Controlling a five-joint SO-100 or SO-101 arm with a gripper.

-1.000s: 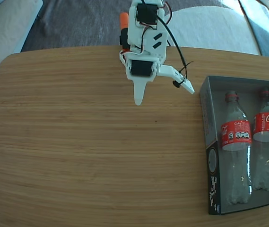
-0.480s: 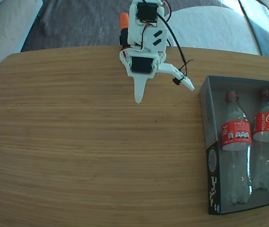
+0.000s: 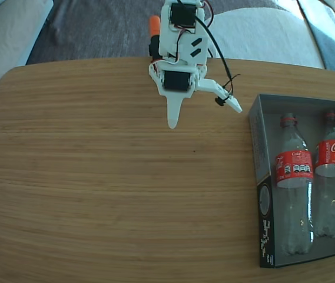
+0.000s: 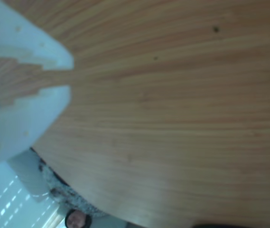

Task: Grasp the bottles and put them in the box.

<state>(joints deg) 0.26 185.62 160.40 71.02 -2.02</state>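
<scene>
Bottles (image 3: 311, 177) lie lengthwise in box (image 3: 260, 183), caps up-frame.

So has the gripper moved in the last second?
Barely. In the fixed view the gripper has pulled back slightly toward the table's far edge, away from the box, staying open and empty.

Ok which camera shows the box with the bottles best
The fixed view. It shows the whole box from above at the right of the table, with both bottles lying side by side inside, caps toward the far end. The wrist view shows none of it, only bare wood, the white claw and things beyond the table's edge.
</scene>
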